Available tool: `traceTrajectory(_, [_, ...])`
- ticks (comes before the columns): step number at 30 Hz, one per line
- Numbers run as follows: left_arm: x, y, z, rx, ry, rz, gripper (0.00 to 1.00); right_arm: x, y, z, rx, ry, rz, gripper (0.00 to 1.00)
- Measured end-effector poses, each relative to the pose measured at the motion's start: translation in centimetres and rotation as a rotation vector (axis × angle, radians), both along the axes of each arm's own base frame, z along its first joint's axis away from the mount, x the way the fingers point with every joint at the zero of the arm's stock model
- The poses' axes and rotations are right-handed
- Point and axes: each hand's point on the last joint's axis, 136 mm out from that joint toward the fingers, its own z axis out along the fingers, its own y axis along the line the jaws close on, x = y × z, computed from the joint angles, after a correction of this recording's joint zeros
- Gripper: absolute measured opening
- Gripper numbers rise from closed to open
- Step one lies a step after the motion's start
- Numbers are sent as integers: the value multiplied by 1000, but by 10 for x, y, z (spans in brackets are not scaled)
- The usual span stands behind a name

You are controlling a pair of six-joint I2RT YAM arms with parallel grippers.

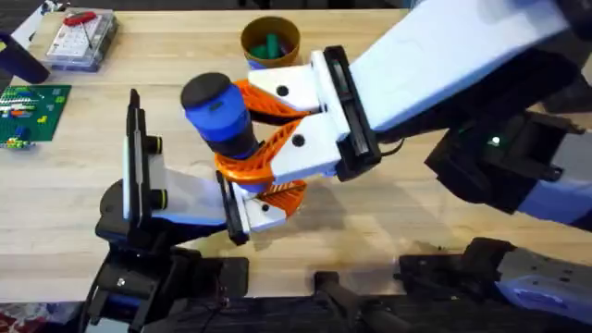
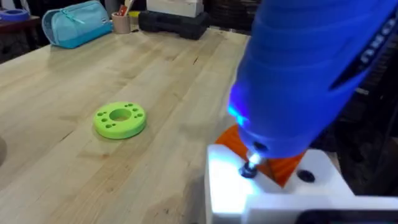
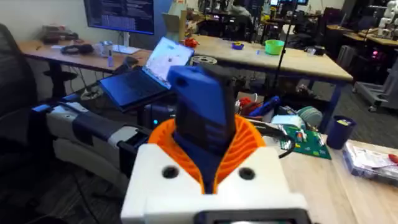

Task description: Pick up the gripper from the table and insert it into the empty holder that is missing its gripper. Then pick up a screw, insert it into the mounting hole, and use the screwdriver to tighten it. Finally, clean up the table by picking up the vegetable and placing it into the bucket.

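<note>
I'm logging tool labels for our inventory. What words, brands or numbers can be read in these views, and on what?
None can be read.
Screwdriver: pale marks near the picture's edge, too blurred.
Clear plastic box: printing too small.
Laptop screen: too small.
Green circuit board: no legible marking.

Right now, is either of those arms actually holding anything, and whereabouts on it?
Yes. The right gripper holds the screwdriver upright, its orange ribbed pads clamped around the thick blue body below the black cap. Whether the left gripper holds anything cannot be told.
</note>
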Motion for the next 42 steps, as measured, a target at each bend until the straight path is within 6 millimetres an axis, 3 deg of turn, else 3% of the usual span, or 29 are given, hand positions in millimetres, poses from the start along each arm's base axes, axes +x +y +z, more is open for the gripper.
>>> traceTrajectory(26, [0, 0, 0, -2, 6, 0, 15, 15, 13, 3, 16, 114, -108, 58])
traceTrajectory(42, [-2, 0, 0, -4, 13, -8, 15, 27, 7, 0, -14, 169, -161, 57])
